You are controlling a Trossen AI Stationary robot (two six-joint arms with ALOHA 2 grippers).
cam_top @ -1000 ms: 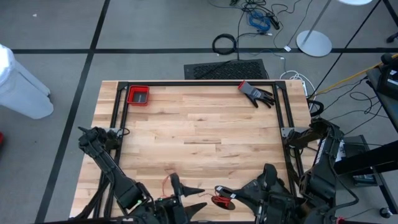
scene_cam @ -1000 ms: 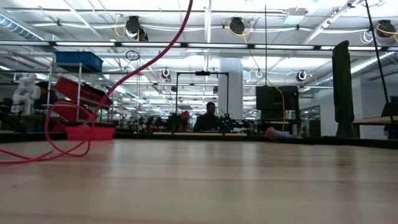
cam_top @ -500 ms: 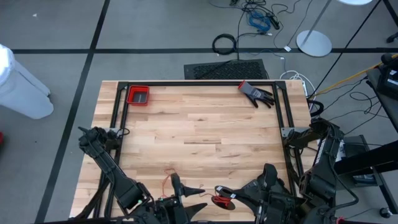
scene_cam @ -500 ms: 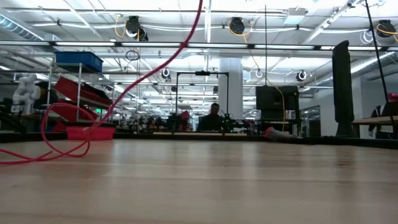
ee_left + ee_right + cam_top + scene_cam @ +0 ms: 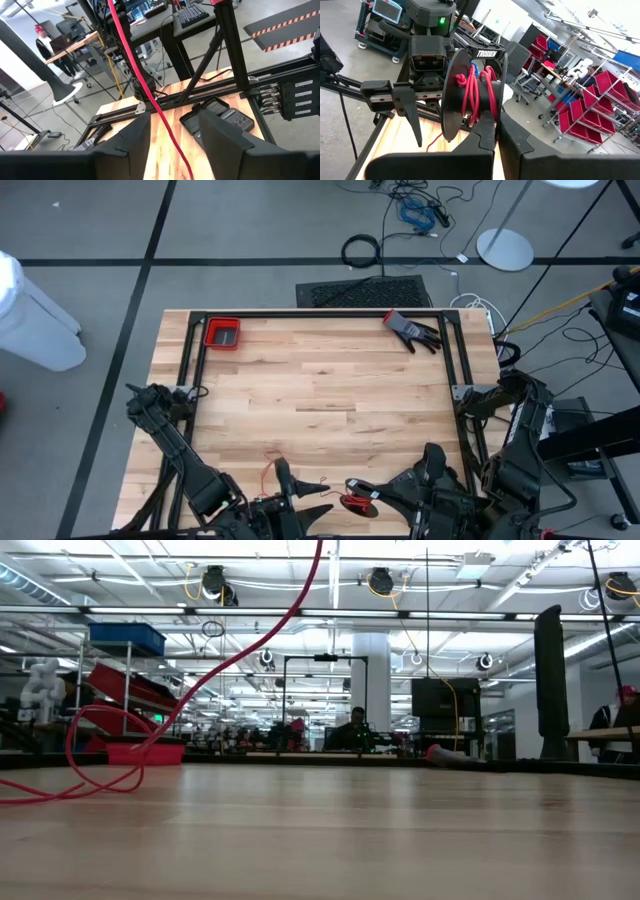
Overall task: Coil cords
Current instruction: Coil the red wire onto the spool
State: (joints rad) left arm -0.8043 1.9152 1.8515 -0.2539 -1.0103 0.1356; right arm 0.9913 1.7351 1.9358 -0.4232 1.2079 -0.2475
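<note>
Right pincer point(image 5: 487, 131) clamps spool point(image 5: 470, 97) at bench's near edge; left pincer point(image 5: 172, 137) gapes around cord point(image 5: 150, 97), guiding it.

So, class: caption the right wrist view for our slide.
Right gripper shut on black spool wound with red cord.

Grey floor point(image 5: 250, 220) with dark tape lines; white column point(image 5: 370, 680); red bin shelving point(image 5: 600, 100); ceiling strip lights.
</note>
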